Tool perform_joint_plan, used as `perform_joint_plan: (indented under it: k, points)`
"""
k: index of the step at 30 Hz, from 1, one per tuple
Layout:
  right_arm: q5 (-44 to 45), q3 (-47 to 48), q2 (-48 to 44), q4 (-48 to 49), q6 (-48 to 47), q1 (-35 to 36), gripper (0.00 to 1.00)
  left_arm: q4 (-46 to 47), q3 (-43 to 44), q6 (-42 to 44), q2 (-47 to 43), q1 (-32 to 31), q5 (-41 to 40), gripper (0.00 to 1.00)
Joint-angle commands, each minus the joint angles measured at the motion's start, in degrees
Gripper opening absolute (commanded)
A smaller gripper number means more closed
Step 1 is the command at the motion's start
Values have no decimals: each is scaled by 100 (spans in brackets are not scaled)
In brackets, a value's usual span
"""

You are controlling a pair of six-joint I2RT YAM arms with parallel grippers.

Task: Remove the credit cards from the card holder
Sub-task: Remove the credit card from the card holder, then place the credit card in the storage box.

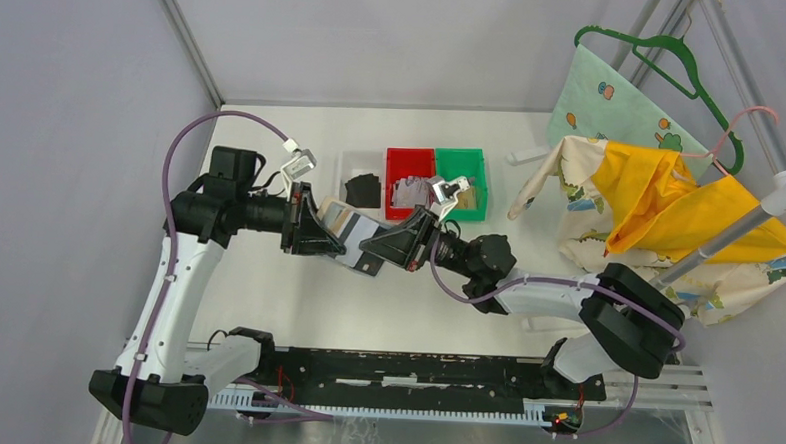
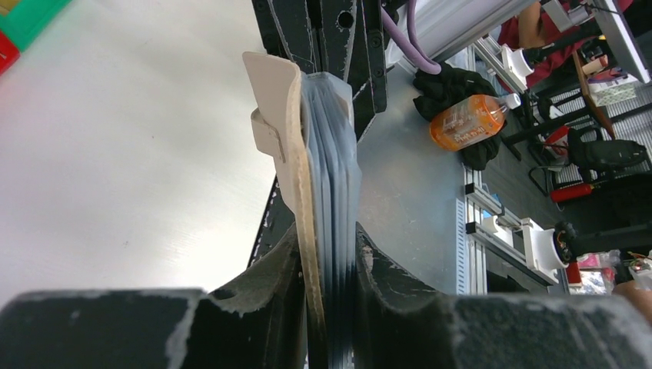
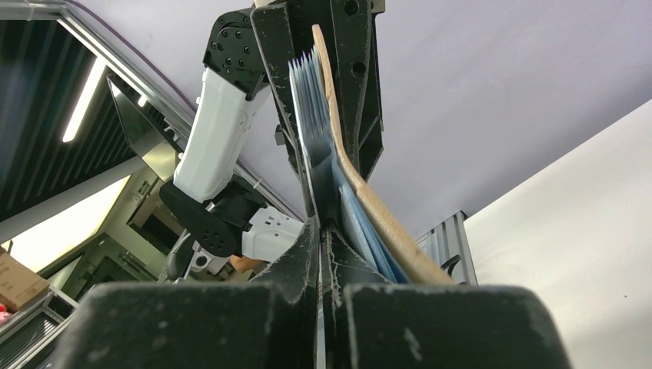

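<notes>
The beige card holder hangs in the air between both arms, above the middle of the table. My left gripper is shut on its folded end: in the left wrist view the jaws pinch the beige cover and the stacked clear sleeves together. My right gripper is shut at the opposite end. In the right wrist view its fingertips meet on the outermost thin grey layer, with the cover beside them. I cannot tell whether that layer is a card or a sleeve. Black credit cards lie in the white bin.
A white bin, a red bin with greyish cards and a green bin stand in a row behind the grippers. On the right is a rack with yellow and patterned cloths and a green hanger.
</notes>
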Motion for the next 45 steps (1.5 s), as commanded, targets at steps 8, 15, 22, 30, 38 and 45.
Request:
perform_joint_plan:
  k: [8,15,22,30,38,45]
  points:
    - [132,-326,-303,461,-50,-45,0,803,151,-755,-244,5,376,15]
    - [-28,-837,-867,107,-193,-258,0,866,148,-676,-292,7,-47,12]
    - [-299,-1430,-2205,-1601,-797,-966,0,821,181,-472,-222,4,-550,12]
    - [-513,-508,-2886,-5331,-2604,-2138,0,531,479,168,-183,7,-1224,11]
    - [-154,1212,-1481,-7042,-4001,-2532,0,337,832,484,-222,3,-1766,11]
    - [61,2974,526,-8028,-4688,-2544,0,325,828,537,-324,7,-1738,11]
